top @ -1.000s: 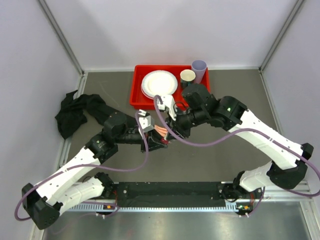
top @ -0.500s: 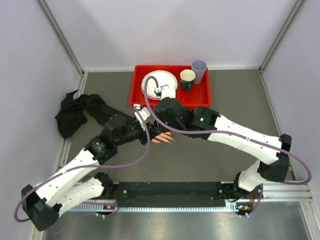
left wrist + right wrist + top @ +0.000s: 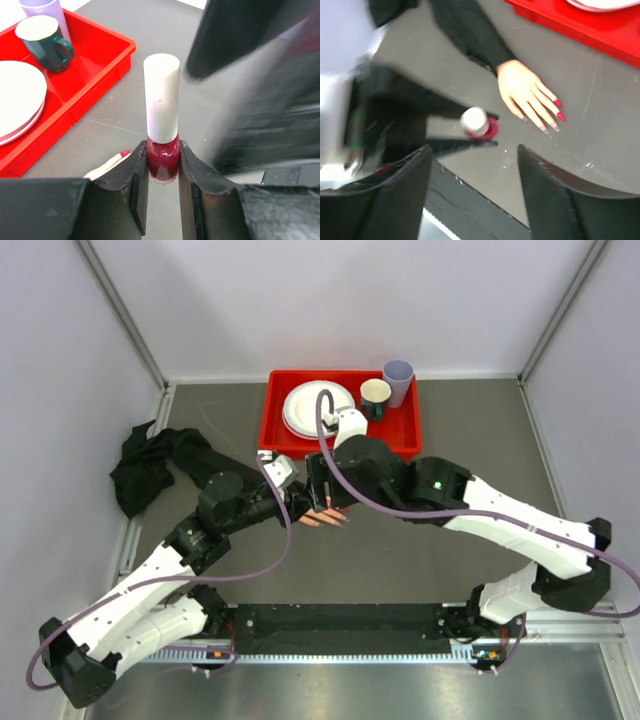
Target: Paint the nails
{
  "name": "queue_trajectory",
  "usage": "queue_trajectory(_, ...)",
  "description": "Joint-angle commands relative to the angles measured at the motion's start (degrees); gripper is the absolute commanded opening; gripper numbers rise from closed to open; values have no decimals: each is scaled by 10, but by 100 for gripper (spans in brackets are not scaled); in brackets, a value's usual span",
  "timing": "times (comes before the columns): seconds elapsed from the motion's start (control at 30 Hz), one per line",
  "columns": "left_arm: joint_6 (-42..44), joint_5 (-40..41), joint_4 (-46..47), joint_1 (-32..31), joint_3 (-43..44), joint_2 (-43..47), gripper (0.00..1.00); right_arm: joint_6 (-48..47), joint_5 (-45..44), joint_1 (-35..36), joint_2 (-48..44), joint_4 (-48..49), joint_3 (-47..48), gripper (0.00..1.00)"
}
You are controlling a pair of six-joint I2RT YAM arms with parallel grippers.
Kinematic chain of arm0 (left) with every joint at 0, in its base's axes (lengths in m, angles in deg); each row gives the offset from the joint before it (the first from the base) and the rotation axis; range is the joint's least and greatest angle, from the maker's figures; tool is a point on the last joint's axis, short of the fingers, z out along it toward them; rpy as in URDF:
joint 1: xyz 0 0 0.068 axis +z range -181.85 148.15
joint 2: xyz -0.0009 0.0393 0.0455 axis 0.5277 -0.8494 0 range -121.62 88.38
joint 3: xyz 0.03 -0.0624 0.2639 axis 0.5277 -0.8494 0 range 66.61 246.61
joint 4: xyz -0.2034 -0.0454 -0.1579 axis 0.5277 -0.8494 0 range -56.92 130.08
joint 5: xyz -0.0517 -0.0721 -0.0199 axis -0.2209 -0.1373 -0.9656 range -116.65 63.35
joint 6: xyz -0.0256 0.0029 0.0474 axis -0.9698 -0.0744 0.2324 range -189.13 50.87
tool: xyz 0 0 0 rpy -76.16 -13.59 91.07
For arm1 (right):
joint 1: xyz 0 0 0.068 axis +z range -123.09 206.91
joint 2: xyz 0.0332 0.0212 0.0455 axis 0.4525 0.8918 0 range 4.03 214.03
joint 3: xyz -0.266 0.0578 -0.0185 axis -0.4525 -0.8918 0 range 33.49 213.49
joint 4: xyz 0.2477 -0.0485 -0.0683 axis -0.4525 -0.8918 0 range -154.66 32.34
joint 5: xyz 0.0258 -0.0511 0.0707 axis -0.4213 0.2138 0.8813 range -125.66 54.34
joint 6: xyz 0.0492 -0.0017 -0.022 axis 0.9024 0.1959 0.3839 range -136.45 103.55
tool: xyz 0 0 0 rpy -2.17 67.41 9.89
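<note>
Left gripper is closed on the round belly of a small dark red glass nail-polish bottle with a tall white cylindrical cap, holding it upright just off the middle of the counter. The right gripper stands wide open and holds nothing. A second ago the right arm reached in from further toward the right edge. It has since swung across, so its open fingers now frame the white cap from above without touching it (its wrist view is smeared by motion). My reading is that the cap is about to be gripped and drawn off to free the brush; it is still seated, so no painting can resume yet. The pale skin-coloured mannequin hand lies flat beside the bottle, and its black fabric sleeve trails toward the left edge into a heap of black cloth. Its nails point toward the right edge. By count there is one bottle and one mannequin hand. Five fingertips show: two look dark red, and three look pale, though the blur makes that uncertain. Against the far edge sits one red plastic tray. It holds one stack of white round plates, one dark green mug and one lavender plastic cup.
</note>
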Motion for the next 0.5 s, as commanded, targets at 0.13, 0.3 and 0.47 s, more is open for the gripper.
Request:
queue_trajectory(0.13,38,-211,-19,3,49,-30,0,-293,256,-59,-144,5,-9,78)
queue_trajectory(0.3,5,-402,16,4,49,-53,0,-446,477,-79,-149,-10,-23,73)
queue_trajectory(0.47,-12,-454,16,3,53,-72,0,-474,607,-132,-122,-4,-16,57)
